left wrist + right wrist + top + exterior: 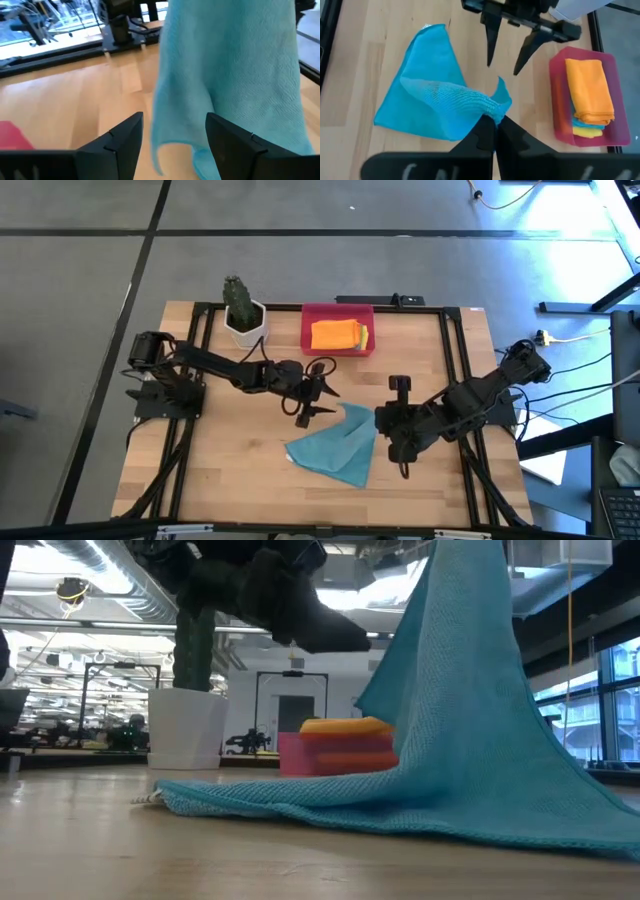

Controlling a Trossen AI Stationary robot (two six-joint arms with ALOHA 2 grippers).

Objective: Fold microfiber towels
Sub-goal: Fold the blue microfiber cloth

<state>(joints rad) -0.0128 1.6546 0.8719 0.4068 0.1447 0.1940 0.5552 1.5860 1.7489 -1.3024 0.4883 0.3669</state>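
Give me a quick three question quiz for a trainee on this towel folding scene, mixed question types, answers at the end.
1. True or false: the left claw is clamped on the teal towel.
2. Which claw holds a corner of the teal towel up off the table? A) left B) right C) neither
3. Fill in: the folded orange towel lies on top of the stack in the red ____.

Key
1. False: its jaws stand open, apart from the towel.
2. B: the right claw is shut on the lifted corner.
3. tray
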